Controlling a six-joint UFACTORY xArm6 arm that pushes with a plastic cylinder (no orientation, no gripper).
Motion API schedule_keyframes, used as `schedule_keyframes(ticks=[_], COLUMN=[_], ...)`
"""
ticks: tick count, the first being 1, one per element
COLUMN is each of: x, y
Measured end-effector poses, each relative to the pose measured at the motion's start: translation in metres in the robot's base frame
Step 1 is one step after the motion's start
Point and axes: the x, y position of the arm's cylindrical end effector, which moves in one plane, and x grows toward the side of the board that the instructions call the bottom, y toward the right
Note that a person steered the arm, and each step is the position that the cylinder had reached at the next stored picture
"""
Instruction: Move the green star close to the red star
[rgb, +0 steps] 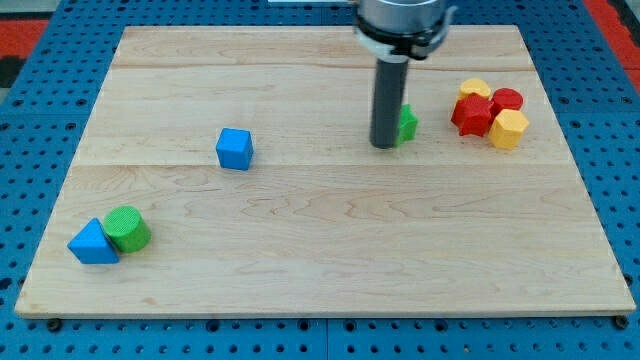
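The green star (407, 123) lies on the wooden board at the view's upper right, partly hidden behind my rod. My tip (384, 144) rests on the board touching the star's left side. The red star (472, 114) lies further to the view's right, a short gap from the green star. It sits in a cluster with a yellow block (474, 89), a red block (507, 100) and a yellow hexagon (509, 129).
A blue cube (234, 148) sits left of centre. A blue triangle (92, 243) and a green cylinder (127, 229) touch each other at the view's lower left. The board's right edge (590, 180) lies beyond the cluster.
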Motion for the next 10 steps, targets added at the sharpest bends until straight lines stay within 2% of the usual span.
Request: schedule_keyframes(ticks=[1, 3, 4, 5, 6, 7, 9, 10], x=[0.020, -0.059, -0.057, -0.092, -0.120, -0.123, -0.119, -0.097], y=[0.024, -0.002, -0.037, -0.065, -0.032, 0.000, -0.009, 0.002])
